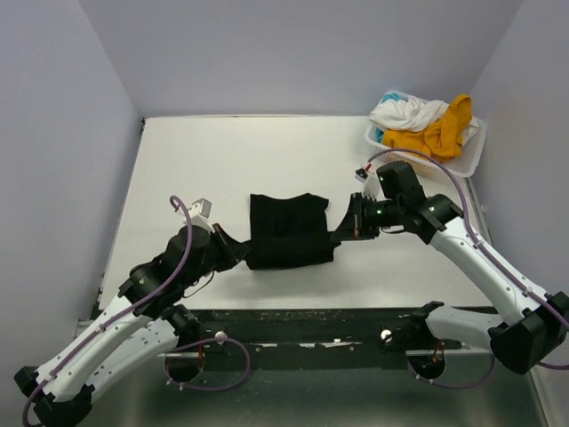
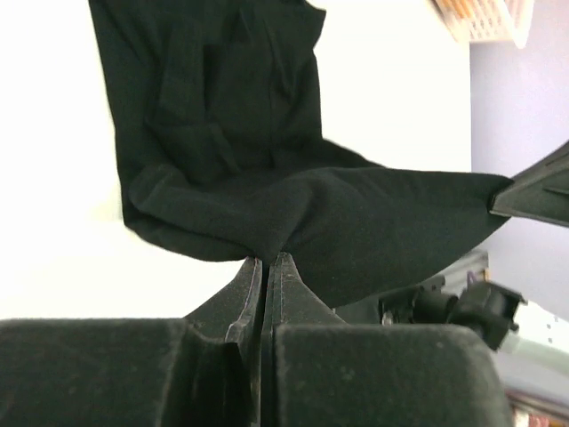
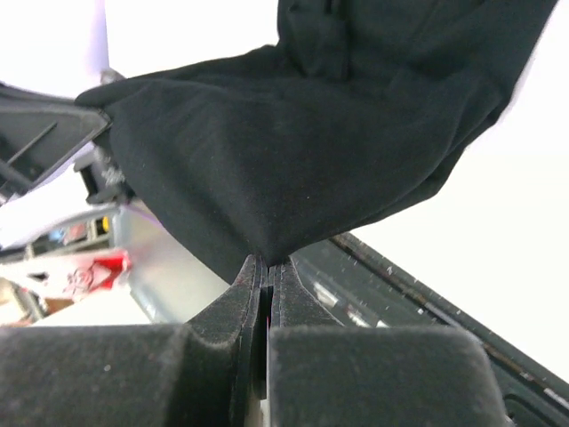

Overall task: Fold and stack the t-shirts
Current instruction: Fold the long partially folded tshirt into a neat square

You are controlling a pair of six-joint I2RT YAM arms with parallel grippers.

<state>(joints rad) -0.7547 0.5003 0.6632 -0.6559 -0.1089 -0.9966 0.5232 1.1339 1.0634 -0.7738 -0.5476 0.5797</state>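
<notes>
Both pincers pinch the black t-shirt [image 1: 289, 231] near the middle of the bench [image 1: 213, 160].

The left pincer [image 1: 236, 252] is pressed together on the shirt's near left corner. The right pincer [image 1: 343, 228] is pressed together on its right edge. In both wrist views the cloth rises taut out of the closed tips and drapes down to the bench. Both arms reach inward from the near edge, well above the bench, elbows bent outward, wrists facing each other across the shirt. White [image 1: 404, 111], yellow [image 1: 440, 133] and teal [image 1: 380, 135] shirts are heaped in the basket [image 1: 467, 160] at the far right corner. A red-and-white label [image 3: 84, 271] below the near edge is too blurred to read.
</notes>
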